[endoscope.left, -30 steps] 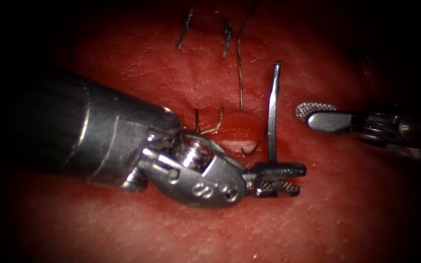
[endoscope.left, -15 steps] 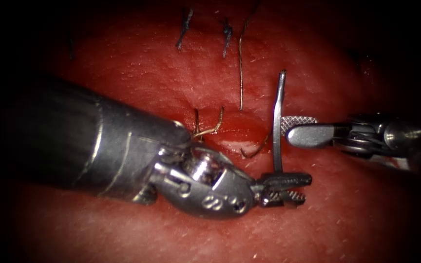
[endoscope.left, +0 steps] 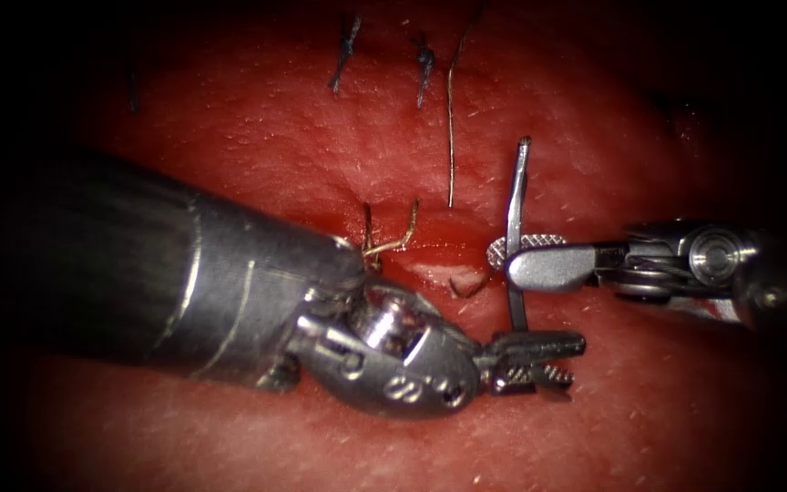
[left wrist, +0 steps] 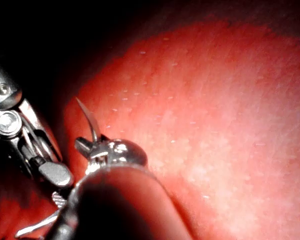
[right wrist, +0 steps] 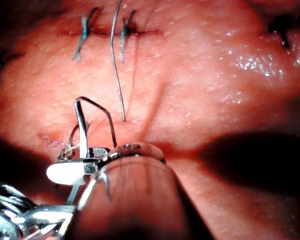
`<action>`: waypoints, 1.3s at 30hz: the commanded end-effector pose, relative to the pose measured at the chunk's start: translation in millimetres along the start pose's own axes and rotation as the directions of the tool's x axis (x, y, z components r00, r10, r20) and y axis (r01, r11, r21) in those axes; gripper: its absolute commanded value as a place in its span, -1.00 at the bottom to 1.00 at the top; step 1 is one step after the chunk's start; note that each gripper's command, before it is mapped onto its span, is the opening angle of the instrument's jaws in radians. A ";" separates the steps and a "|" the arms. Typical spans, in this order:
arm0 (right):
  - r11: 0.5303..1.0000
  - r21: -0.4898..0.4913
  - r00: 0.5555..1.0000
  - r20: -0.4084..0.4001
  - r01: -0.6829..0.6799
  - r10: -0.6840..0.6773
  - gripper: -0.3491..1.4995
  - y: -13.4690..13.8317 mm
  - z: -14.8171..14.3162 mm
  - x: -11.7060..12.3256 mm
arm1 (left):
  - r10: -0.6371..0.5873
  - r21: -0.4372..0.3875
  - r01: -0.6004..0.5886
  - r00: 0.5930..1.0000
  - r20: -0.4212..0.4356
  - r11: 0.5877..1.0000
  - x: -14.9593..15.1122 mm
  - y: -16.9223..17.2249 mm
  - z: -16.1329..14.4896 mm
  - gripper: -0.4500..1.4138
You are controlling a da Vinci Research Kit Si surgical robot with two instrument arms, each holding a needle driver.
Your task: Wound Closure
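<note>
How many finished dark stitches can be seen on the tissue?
2 show clearly: one dark stitch at the upper left and a second dark stitch just right of it, left of the thread. Others may hide in shadow.

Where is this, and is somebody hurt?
Nobody is; it looks like a bench for stitching practice. Two robot tools, the left tool and right tool, handle a curved needle over tissue with earlier stitches.
</note>
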 end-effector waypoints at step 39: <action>0.871 -0.080 0.854 -0.172 0.485 -0.491 -1.00 1.3 -1.0 3.9 | -0.621 0.099 0.626 0.780 -0.076 0.774 0.8 -1.4 -3.6 0.33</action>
